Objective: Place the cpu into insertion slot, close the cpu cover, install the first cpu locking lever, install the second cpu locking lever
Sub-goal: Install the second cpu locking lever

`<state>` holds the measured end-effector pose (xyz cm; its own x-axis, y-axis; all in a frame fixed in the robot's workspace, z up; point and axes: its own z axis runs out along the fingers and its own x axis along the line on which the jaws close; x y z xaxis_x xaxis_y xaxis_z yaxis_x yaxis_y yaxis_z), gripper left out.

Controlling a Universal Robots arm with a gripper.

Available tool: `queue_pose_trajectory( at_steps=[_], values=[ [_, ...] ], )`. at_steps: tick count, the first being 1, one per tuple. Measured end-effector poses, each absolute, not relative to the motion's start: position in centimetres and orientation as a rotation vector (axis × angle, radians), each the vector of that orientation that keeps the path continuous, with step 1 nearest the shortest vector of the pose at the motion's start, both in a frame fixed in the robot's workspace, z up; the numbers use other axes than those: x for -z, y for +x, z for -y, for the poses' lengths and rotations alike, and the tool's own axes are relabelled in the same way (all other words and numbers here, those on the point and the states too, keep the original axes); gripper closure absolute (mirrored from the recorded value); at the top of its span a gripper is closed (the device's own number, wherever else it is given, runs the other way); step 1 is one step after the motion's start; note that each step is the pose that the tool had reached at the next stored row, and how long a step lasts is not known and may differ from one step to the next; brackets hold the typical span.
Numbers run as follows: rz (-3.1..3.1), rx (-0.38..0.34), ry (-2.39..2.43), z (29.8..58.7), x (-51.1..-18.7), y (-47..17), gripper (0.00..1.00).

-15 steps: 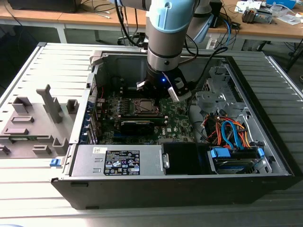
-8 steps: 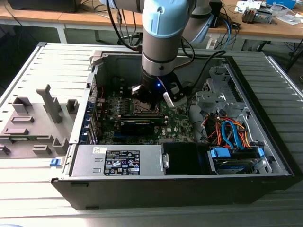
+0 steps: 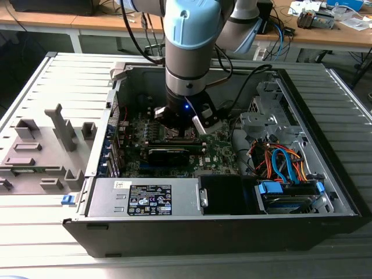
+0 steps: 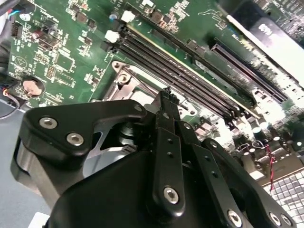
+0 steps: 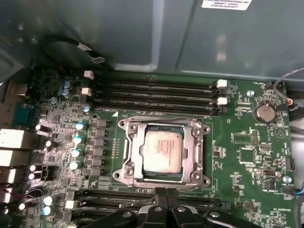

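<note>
- In the first wrist view the cpu [image 5: 163, 150], its silvery-tan face up, sits inside the insertion slot [image 5: 129, 153] on the green motherboard [image 5: 247, 137].
- The cpu cover [image 5: 194, 154] lies flat around the chip, its silvery frame bordering the chip on every side.
- Black memory slots [image 5: 152, 92] run in rows on one side of the socket, and more rows run on the opposite side, next to the gripper.
- The gripper [image 5: 161, 199] hangs just above the board beside the socket, its two black fingertips pressed together with nothing between them.
- In the second wrist view the gripper [image 4: 166, 97] shows the same meeting tips, poised over a corner of the socket frame.
- In the exterior view the arm [image 3: 186, 52] reaches straight down into the open computer case [image 3: 325, 197], with a grey fixture tray [image 3: 40, 151] at the exterior view's left.
</note>
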<state>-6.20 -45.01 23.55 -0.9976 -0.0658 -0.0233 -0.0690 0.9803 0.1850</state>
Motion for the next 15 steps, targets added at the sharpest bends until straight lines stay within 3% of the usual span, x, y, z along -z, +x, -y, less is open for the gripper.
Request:
queue_pose_trajectory(
  at_steps=[15],
  values=[
    [-3.109, -0.291, -0.107, 45.5, -22.9, -9.0, 0.89]
  ],
)
